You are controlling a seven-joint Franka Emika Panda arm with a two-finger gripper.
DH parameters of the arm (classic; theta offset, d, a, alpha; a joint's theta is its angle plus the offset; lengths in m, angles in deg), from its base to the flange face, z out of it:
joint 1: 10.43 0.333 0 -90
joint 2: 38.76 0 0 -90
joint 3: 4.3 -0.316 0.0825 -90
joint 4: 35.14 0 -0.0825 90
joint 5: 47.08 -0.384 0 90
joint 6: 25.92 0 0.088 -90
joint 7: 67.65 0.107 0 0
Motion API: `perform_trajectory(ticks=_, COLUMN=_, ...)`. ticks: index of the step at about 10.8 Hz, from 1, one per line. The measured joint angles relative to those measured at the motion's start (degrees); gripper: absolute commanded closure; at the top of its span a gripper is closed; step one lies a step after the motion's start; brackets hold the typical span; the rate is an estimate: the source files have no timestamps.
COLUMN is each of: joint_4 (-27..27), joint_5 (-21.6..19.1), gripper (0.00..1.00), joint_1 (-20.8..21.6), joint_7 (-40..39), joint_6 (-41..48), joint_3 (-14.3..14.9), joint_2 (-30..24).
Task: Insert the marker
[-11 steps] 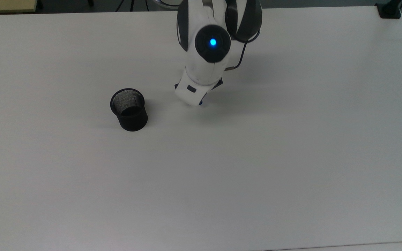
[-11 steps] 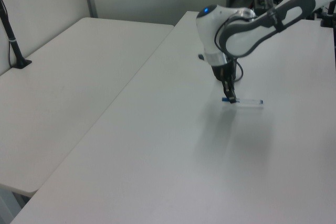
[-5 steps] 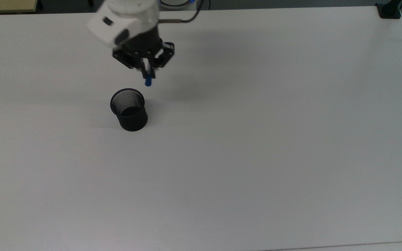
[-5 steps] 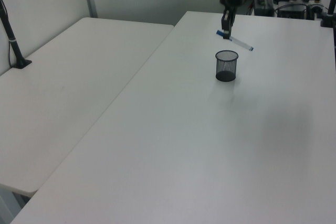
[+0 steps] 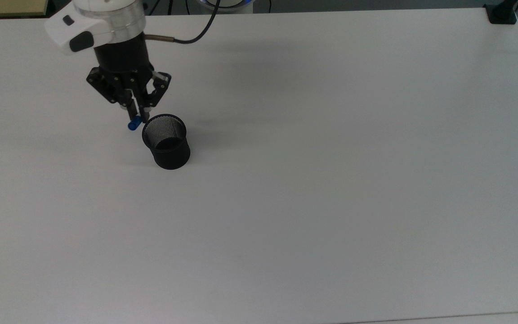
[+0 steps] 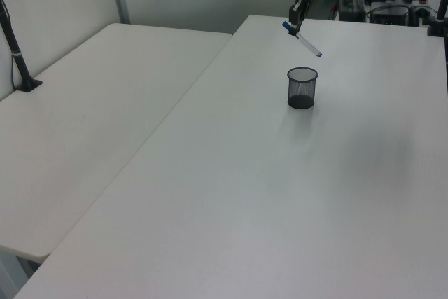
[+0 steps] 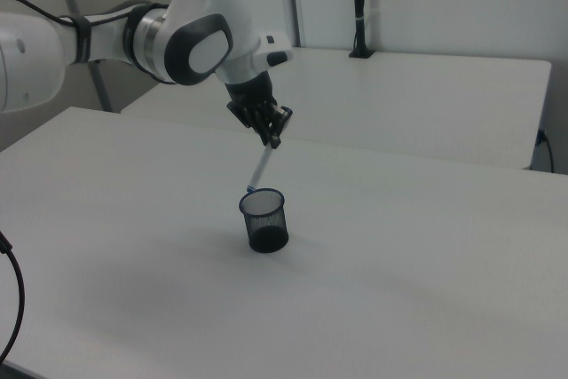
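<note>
A black mesh cup [image 5: 167,141] stands upright on the white table [image 5: 331,180], also visible in the left view [image 6: 302,87] and the right view [image 7: 264,219]. My gripper [image 5: 136,112] hangs above and beside the cup's rim, shut on the marker [image 5: 134,124] near its blue cap. In the left view the white-barrelled marker [image 6: 302,40] slants down from the gripper [image 6: 295,22] with its small blue tip over the cup. In the right view the marker [image 7: 260,167] hangs tilted below the gripper [image 7: 273,138], its lower tip level with the rim's edge and outside the cup.
A black clamp [image 5: 502,13] sits at the table's far right corner in the top view. A second white table [image 6: 84,117] stands alongside, with a black post [image 6: 17,54] on it. The arm's cable [image 5: 187,40] trails over the table's far edge.
The gripper lifted the marker off the table a second ago, carried it to the top view's left and closer to the cup. The marker now hangs more steeply.
</note>
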Motion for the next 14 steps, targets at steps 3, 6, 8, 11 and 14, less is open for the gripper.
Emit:
perform_trajectory(ticks=3, joint_4=-1.0, joint_5=0.0, gripper=1.00, joint_1=-0.6, joint_7=0.1, joint_6=-5.4, joint_3=0.0, joint_2=2.3)
perform_trajectory(ticks=6, joint_4=-1.5, joint_5=-0.2, gripper=1.00, joint_1=-0.4, joint_7=1.5, joint_6=-8.5, joint_3=-0.2, joint_2=5.0)
perform_trajectory(ticks=8, joint_4=-3.3, joint_5=-0.2, gripper=0.99, joint_1=0.2, joint_7=3.4, joint_6=-10.8, joint_3=-0.3, joint_2=5.6)
perform_trajectory(ticks=11, joint_4=-5.0, joint_5=-0.2, gripper=0.10, joint_1=0.8, joint_7=4.1, joint_6=-11.4, joint_3=-0.7, joint_2=5.8)
perform_trajectory(ticks=14, joint_4=-5.6, joint_5=-0.3, gripper=0.00, joint_1=1.0, joint_7=5.5, joint_6=-10.8, joint_3=-0.7, joint_2=5.7)
